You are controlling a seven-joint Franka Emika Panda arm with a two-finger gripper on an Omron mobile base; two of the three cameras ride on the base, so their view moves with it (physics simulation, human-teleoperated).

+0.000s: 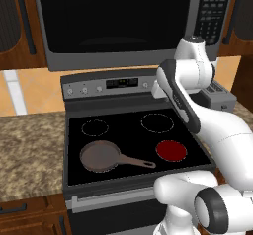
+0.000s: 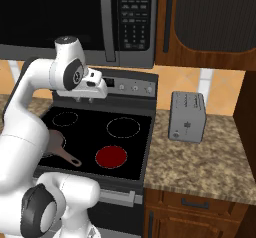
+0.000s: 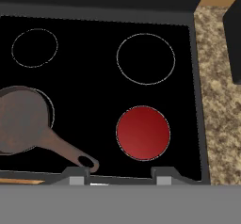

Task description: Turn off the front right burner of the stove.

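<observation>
From the left base view, you see the front right burner (image 1: pixel 171 150) glowing red on the stove (image 1: pixel 133 111), so it's on. From the right, your gripper (image 2: pixel 85 100) hangs near the knob panel (image 2: pixel 129 86). In the hand view, fingers (image 3: pixel 78 175) are spread well apart, pinching nothing, likely ready to nudge a knob.

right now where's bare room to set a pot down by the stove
Granite counter in front of the toaster is bare. Rear cooktop zones are free. Crowded: frying pan front left; front right burner glows red.
</observation>
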